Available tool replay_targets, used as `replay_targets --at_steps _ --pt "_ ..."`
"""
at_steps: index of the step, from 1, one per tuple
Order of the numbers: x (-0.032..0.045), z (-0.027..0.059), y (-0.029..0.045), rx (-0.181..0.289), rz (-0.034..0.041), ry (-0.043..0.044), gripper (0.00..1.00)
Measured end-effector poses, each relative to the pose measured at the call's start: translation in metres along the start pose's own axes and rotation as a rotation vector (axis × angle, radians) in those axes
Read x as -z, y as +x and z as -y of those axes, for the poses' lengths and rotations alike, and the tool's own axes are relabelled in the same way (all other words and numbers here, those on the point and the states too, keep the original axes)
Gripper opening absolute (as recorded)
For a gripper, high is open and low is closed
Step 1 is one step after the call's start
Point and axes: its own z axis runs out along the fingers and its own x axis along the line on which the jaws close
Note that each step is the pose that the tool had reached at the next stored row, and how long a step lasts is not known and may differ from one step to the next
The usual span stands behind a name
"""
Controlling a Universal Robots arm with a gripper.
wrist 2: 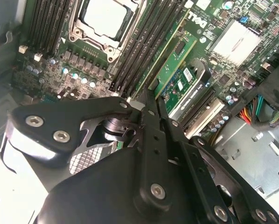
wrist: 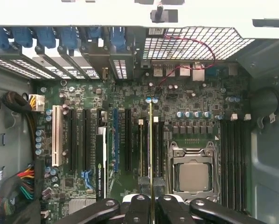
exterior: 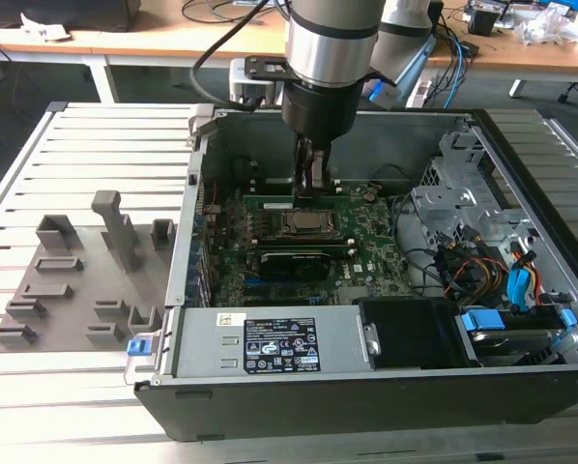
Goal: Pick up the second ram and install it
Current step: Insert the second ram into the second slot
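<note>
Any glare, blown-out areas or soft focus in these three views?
Exterior view: even light, mild sheen on the slatted table. Second wrist view: the gripper looms dark and soft up close, while the processor lid glares white. First wrist view: the case's upper edge is blown out; the RAM stick appears edge-on and sharp.

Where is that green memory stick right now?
The second ram hangs edge-on above the motherboard slots beside the processor socket, pinched by the gripper.

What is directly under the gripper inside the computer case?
Under the gripper hangs the second ram, edge-up above the slots beside the processor socket. The fingers cover its near end.
</note>
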Motion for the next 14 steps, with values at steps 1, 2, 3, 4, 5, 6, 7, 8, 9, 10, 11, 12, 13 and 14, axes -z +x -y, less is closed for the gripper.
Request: replay_targets --at_steps 1,2,3,4,5,6,7,8,9,10,11,12,13,14 --pt "-0.0014 0.0001 0.0000 0.000 0.0000 0.0000 0.13" --pt "-0.0028 0.0001 0.0001 0.000 0.0001 0.0000 0.13" --pt "-0.0036 0.0002 0.0001 0.000 -0.0001 0.0000 0.13" --pt "-0.0046 0.0002 0.0001 0.000 0.0000 0.0000 0.13" --pt "-0.0054 0.0003 0.0001 0.000 -0.0001 0.0000 0.13" --pt "-0.0060 0.0003 0.0001 0.000 -0.0001 0.0000 0.13" --pt "-0.0065 0.0003 0.0001 0.000 0.0000 0.0000 0.13" --pt "-0.0069 0.0003 0.0002 0.000 0.0000 0.0000 0.13" --pt "-0.0072 0.0003 0.0002 0.000 -0.0001 0.0000 0.13" --pt "-0.0079 0.0004 0.0002 0.000 -0.0001 0.0000 0.13" --pt "-0.0091 0.0004 0.0002 0.000 0.0000 0.0000 0.13" --pt "-0.0097 0.0004 0.0002 0.000 0.0000 0.0000 0.13" --pt "-0.0108 0.0005 0.0002 0.000 0.0003 0.0002 0.13" --pt "-0.0112 0.0005 0.0003 0.000 0.0002 0.0001 0.13"
